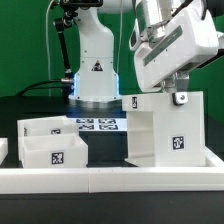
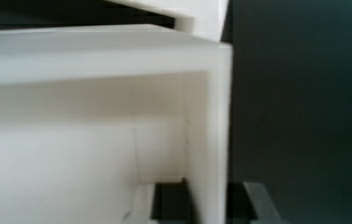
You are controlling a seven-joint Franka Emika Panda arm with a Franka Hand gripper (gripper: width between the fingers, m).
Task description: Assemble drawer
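Along the near edge of the desk runs the low border wall. Just behind it, on the exterior view's left, sit the front tray and the rear tray, open tops up.

On the exterior view's right stands the housing. It is upright, so its long axis is vertical. Its tagged face looks at the camera and its open side, as I judge it, turns to the exterior view's left, toward the trays.

My tool sits at the housing's top rim. In the wrist view my tool has a jaw on each side of one thin wall. I cannot tell whether they are pressing it yet.

The risk is a tall part held by one wall. If I grip off-centre or pull sideways, it may tip, twist in my jaws or knock the trays. Farther back lies the marker board.
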